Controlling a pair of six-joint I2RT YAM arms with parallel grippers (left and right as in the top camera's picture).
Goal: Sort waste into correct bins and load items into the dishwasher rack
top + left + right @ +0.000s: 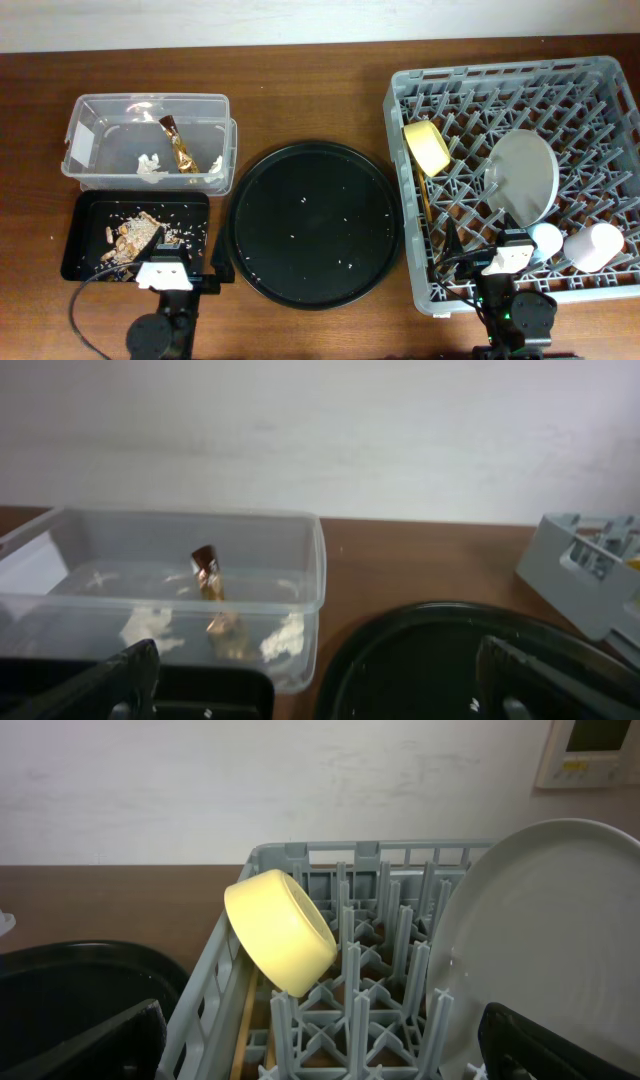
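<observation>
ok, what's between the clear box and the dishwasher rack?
The large round black tray, with a few pale specks on it, lies between the clear box and the dishwasher rack. Clearest in the overhead view.

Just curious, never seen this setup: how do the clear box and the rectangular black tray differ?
The clear box is see-through with tall walls; the black tray is opaque and shallow. The clear box holds a gold wrapper and white tissue; the black tray holds beige crumbs. Both are rectangular, with similar footprints.
</observation>
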